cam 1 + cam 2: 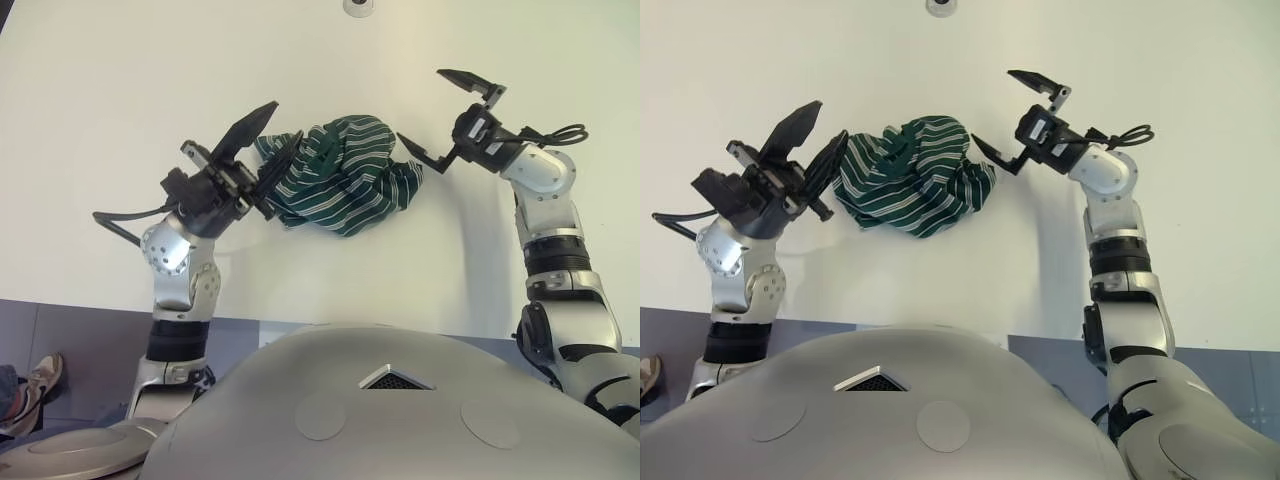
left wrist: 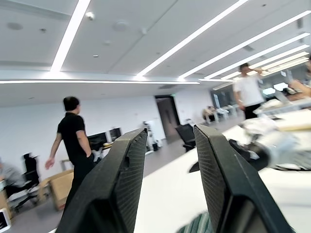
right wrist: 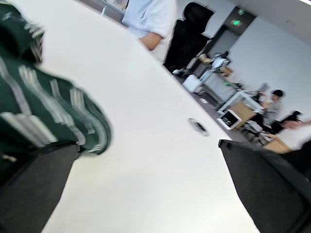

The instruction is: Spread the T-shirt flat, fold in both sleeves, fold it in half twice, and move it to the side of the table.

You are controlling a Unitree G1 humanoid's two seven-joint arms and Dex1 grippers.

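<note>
T-shirt (image 1: 340,180) lies bunched between left hand (image 1: 285,122) and right hand (image 1: 420,105).

T-shirt (image 1: 340,185) lies between left hand (image 1: 285,122) and right hand (image 1: 420,104).

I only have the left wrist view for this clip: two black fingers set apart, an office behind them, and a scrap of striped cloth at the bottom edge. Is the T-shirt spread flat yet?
Observer: No. The head views show the green striped T-shirt crumpled in a heap on the white table.
Operator: Where is that arm's gripper relative to the heap?
Observer: The left gripper is open above the heap's left edge. One finger is well above the cloth, and does not touch it.
Operator: And the other arm?
Observer: The right gripper is open too, at the heap's right edge, and holds nothing.
</note>
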